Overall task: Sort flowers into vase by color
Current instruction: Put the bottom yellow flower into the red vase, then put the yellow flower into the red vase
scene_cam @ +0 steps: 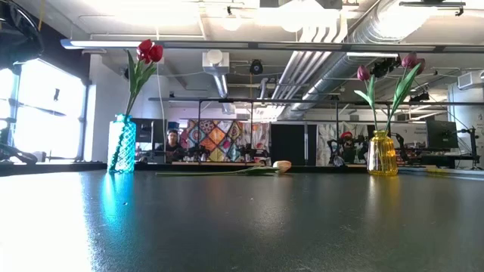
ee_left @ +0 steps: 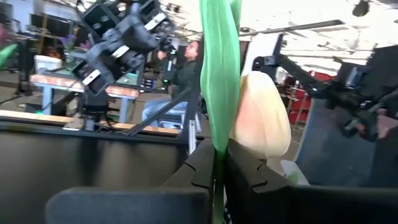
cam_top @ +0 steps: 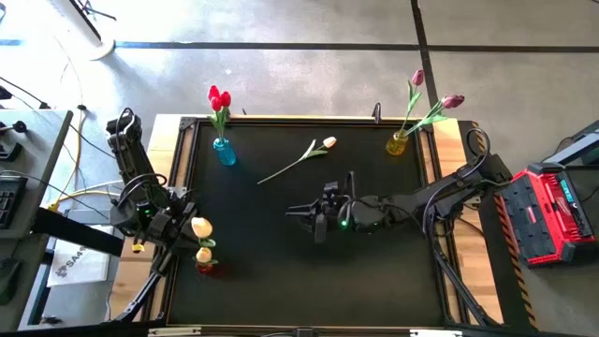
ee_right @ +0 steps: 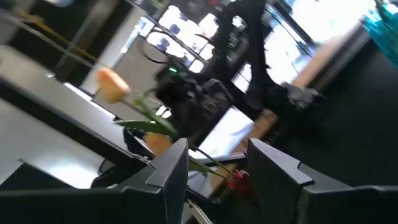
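Table (cam_top: 281, 271): a dark, framed work surface is seen from above, with three small vases near its edges and one loose flower lying on it.
Right arm: it is stretched across the table toward the middle; the right gripper (cam_top: 301, 214) hangs above bare tabletop with its fingers spread and nothing between them.
Left arm: it is placed at the table's left edge; the left gripper (ee_left: 219, 168) is pinched on the green stem of a cream-yellow tulip (ee_left: 259, 116), whose head stands just above the fingers in the left wrist view.
Blue vase (cam_top: 225, 152): it stands at the far left and holds red tulips (cam_top: 219, 98).
Yellow vase (cam_top: 397, 144): it stands at the far right and holds pink-magenta tulips (cam_top: 450, 100).
Red vase (cam_top: 207, 267): it stands at the near left, just beside the left gripper; a second cream head (cam_top: 204, 254) shows close above it.
Loose tulip (cam_top: 328, 143): a cream-pink head on a long stem lies flat between the blue and yellow vases, untouched.
Step in hand: judged to be the placing of the held cream-yellow tulip into the red vase.
Next move: the stem end is to be lined up over the narrow mouth and lowered before release; whether it is already inside cannot be told.
Remaining: the loose tulip is still to be picked up.
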Robot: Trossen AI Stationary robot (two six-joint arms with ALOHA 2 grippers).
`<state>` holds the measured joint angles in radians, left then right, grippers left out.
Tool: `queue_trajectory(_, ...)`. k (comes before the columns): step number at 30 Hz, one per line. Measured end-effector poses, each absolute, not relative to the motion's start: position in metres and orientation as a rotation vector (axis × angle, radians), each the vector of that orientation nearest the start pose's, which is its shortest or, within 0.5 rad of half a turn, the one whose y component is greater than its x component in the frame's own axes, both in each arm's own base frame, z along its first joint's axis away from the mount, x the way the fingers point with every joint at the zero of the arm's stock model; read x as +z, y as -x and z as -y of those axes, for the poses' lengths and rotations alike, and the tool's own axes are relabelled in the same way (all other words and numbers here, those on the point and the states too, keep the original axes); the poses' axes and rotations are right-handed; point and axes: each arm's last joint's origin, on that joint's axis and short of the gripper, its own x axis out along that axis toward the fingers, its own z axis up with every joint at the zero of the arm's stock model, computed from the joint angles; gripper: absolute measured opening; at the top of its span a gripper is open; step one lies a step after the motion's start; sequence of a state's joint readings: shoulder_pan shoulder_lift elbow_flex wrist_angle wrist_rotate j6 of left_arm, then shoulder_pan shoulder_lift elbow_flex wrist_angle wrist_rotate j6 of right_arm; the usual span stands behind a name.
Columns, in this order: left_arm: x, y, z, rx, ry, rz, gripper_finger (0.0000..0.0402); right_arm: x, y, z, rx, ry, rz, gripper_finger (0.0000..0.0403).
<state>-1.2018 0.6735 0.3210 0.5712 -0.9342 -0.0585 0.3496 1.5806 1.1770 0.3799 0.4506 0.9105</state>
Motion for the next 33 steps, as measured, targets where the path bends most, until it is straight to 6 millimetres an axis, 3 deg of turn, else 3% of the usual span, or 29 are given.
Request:
queue_trajectory(9,0.256,-0.075,0.129,-0.271,0.239,0.085,0.0056,0.303,-0.344,-0.11,-0.282,-1.064,-0.098,0.0154)
queue_trajectory(21,0.26,-0.074,0.125,-0.25,0.267,0.098,0.0131,0.28,-0.339,-0.103,-0.511,-1.151,-0.189,0.0154)
queue_trajectory(28,0.271,-0.068,0.108,-0.206,0.323,0.144,0.0133,0.26,-0.354,-0.081,-0.579,-1.213,-0.246,0.0154)
queue_trajectory(33,0.279,-0.063,0.096,-0.193,0.331,0.183,0.0133,0.237,-0.358,-0.052,-0.784,-1.254,-0.275,0.0154)
